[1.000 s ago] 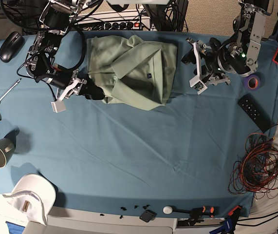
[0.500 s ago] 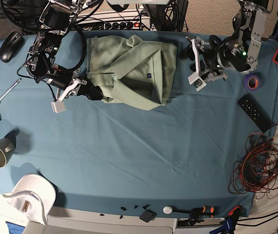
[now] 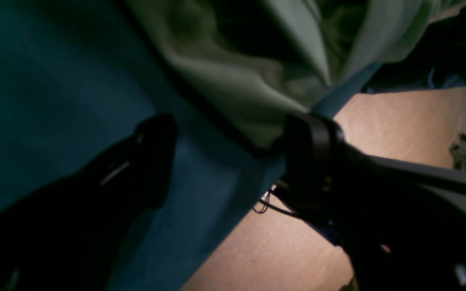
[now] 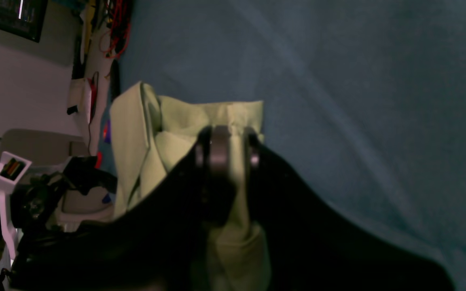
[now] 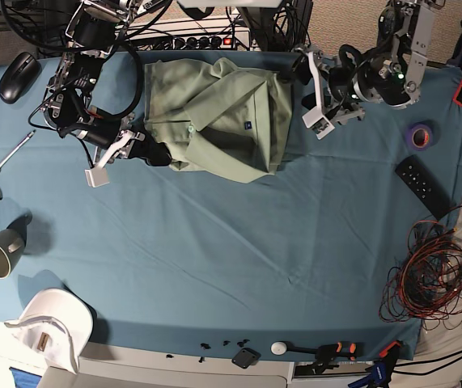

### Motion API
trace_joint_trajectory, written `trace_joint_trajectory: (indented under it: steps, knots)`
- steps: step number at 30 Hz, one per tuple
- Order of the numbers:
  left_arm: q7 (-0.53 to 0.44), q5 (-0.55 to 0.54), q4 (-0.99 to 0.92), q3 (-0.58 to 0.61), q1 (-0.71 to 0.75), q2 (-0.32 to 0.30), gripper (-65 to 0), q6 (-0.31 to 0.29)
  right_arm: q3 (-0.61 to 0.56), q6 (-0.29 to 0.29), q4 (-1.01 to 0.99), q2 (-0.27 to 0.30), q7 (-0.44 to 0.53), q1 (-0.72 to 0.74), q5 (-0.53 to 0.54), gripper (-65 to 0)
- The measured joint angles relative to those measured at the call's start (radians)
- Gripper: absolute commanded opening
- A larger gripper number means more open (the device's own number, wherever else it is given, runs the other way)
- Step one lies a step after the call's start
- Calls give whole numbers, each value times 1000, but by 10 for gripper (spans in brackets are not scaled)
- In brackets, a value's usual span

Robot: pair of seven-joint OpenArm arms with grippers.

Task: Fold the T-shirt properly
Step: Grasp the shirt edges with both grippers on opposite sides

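- T-shirt (image 5: 214,121): pale sage green, lying in a rumpled, partly folded heap on the blue-covered worktop (image 5: 239,242), toward the far edge and a little left of centre in the base view; small dark tag showing on the upper layer, collar and button placket turned toward the left side of the heap.
- Right end effector (image 5: 156,153): at the near left corner of the heap in the base view, pinched narrow on a fold of the T-shirt hem; in the right wrist view, black fingers (image 4: 253,157) pressed together with green cloth (image 4: 200,117) caught between them.
- Left end effector (image 5: 302,85): spread wide, just beside the far right corner of the T-shirt, holding nothing; in the left wrist view, one dark finger (image 3: 156,153) over the blue cloth, the other (image 3: 310,149) at the cloth's edge, touching or nearly touching the drooping green fabric (image 3: 233,72); cannot tell which.
- Elsewhere on the worktop: purple tape roll (image 5: 419,135) and black remote (image 5: 421,187) at the right, tangle of red and black wires (image 5: 429,279) at the near right, mug (image 5: 1,251) and white cap (image 5: 52,327) at the near left, screwdriver (image 5: 4,166) and black mouse (image 5: 18,77) at the left.
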Motion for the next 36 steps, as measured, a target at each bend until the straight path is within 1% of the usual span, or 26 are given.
trace_joint_trajectory:
  steps: [5, 8, 11, 13, 17, 20, 22, 25, 27, 28, 29, 31, 36]
  knots:
    - [13, -26, -1, 0, 2, 13, -225, -4, 0, 0, 0, 0, 0, 0, 0, -650]
    - [31, -71, -3, 0, 5, 12, -225, -6, 0, 0, 0, 0, 0, 0, 0, -650]
    - [46, -124, -5, 1, 28, 12, -225, -31, 0, 0, 0, 0, 0, 0, 0, -650]
    - [45, -131, -5, 1, 39, 12, -225, -32, 0, 0, 0, 0, 0, 0, 0, -650]
    - [32, -111, -5, 1, 39, 13, -225, -31, 0, 0, 0, 0, 0, 0, 0, -650]
    - [5, -85, -5, 1, 37, 13, -225, -14, 0, 0, 0, 0, 0, 0, 0, -650]
    - [-5, -71, -5, 1, 37, 13, -240, -12, 0, 0, 0, 0, 0, 0, 0, -650]
    - [-13, -56, -5, 1, 37, 20, -292, 1, 0, 0, 0, 0, 0, 0, 0, -650]
    - [-13, -39, -5, 1, 35, 33, -356, 13, 0, 0, 0, 0, 0, 0, 0, -650]
    - [-13, -34, -5, 1, 35, 41, -404, 18, 0, 0, 0, 0, 0, 0, 0, -650]
    - [-11, -26, -5, 1, 35, 47, -470, 23, 0, 0, 0, 0, 0, 0, 0, -650]
    - [1, -21, -10, 1, 36, 57, -650, 22, 0, 0, 0, 0, 0, 0, 4, -650]
    - [3, -16, -11, 1, 32, 62, -650, 23, 0, 0, 0, 0, -4, 0, 29, -650]
